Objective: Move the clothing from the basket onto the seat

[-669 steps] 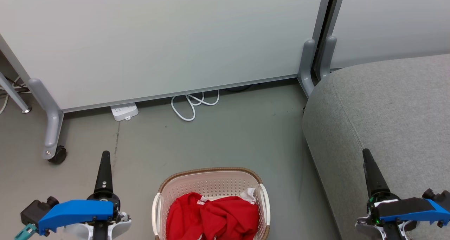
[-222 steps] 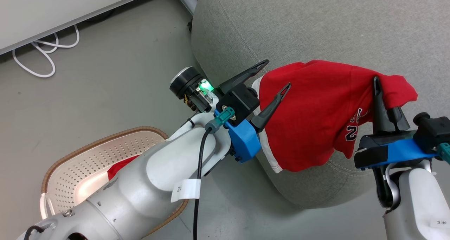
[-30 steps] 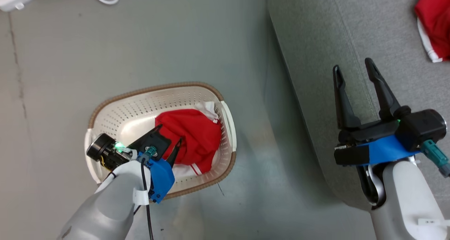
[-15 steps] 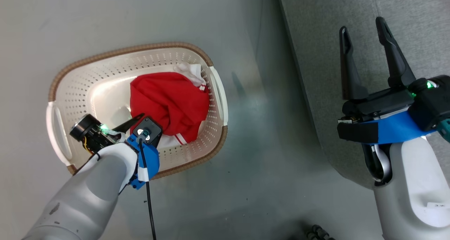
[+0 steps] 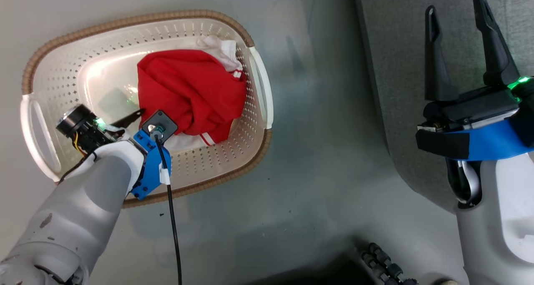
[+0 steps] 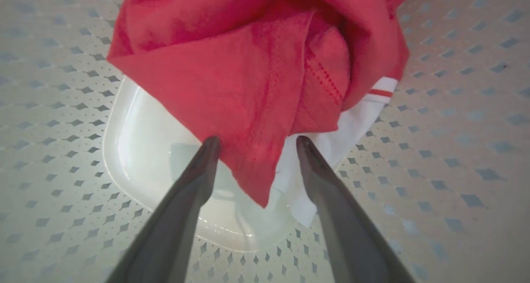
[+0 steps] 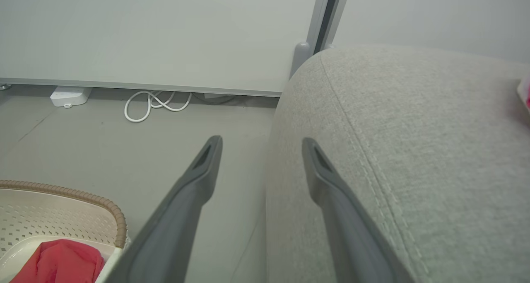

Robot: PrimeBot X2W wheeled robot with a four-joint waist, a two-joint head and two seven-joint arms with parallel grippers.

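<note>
The cream basket (image 5: 125, 20) stands on the floor with a crumpled red garment with white trim (image 5: 187, 89) inside it. My left gripper (image 5: 142, 117) is down in the basket at the garment's near edge. In the left wrist view this gripper (image 6: 256, 142) is open, and a corner of the red fabric (image 6: 248, 88) lies between its fingers above the basket's base (image 6: 145, 158). My right gripper (image 5: 454, 5) stands open and empty over the rounded edge of the grey seat (image 5: 396, 89). A blurred sliver of red (image 7: 525, 92) rests on the seat (image 7: 393, 129).
A pale partition panel (image 7: 165, 34) with a grey post (image 7: 300, 57) stands behind the floor. A coiled white cable (image 7: 153, 105) and a white power strip (image 7: 68, 95) lie at its foot. A black cable (image 5: 173, 235) hangs from my left wrist.
The head camera has tilted down, so the basket sits higher and larger in view. My left gripper has sunk deeper into the basket against the red garment. The right gripper stays open.
</note>
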